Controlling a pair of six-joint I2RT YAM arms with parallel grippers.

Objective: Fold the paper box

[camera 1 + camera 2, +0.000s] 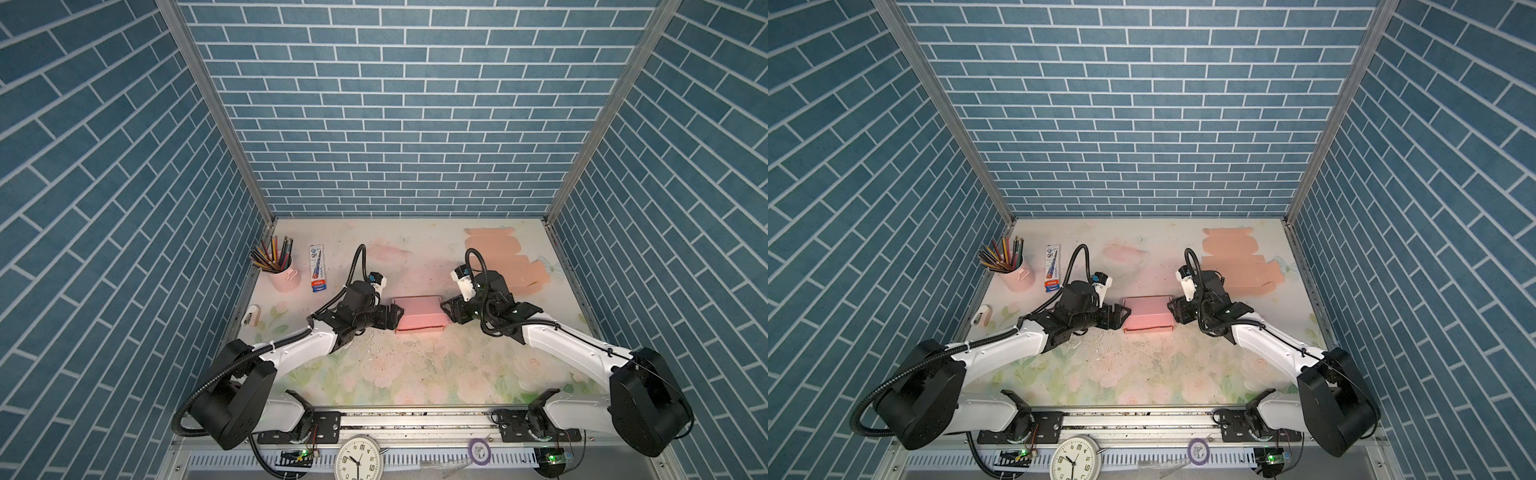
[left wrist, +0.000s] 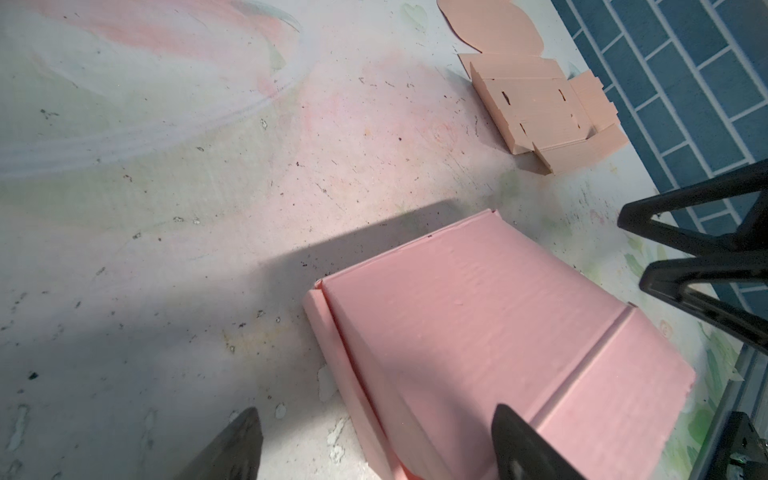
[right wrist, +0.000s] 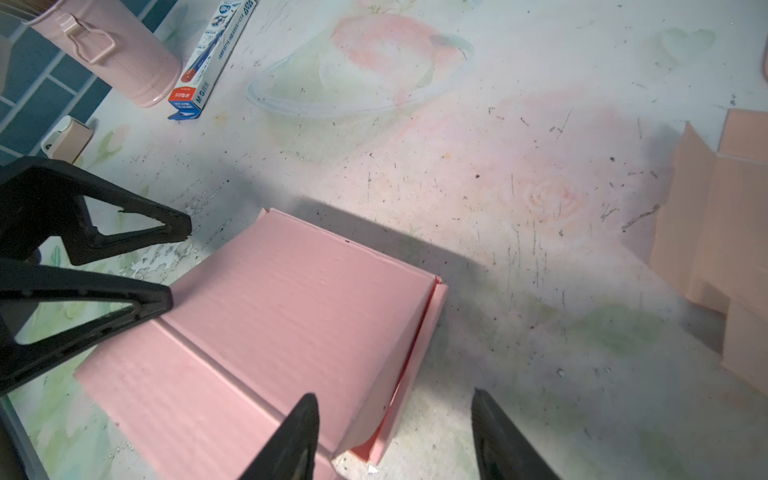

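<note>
A pink paper box [image 1: 419, 313] lies in the middle of the table, seen in both top views, its lid folded down over the body and a front flap sloping to the table. My left gripper [image 1: 397, 316] is at the box's left end and open wide. In the left wrist view the left gripper [image 2: 376, 419] has one finger over the box [image 2: 478, 324] and the other over bare table. My right gripper [image 1: 446, 311] is at the right end. In the right wrist view the right gripper [image 3: 394, 397] is open astride the side wall of the box [image 3: 291, 299].
Flat peach cardboard blanks [image 1: 498, 253] lie at the back right. A pink cup of pencils [image 1: 282, 270], a pen carton [image 1: 318, 268] and a small white holder [image 1: 250, 316] stand at the left. A clock [image 1: 358, 459] and a purple tape roll [image 1: 480, 451] sit by the front rail.
</note>
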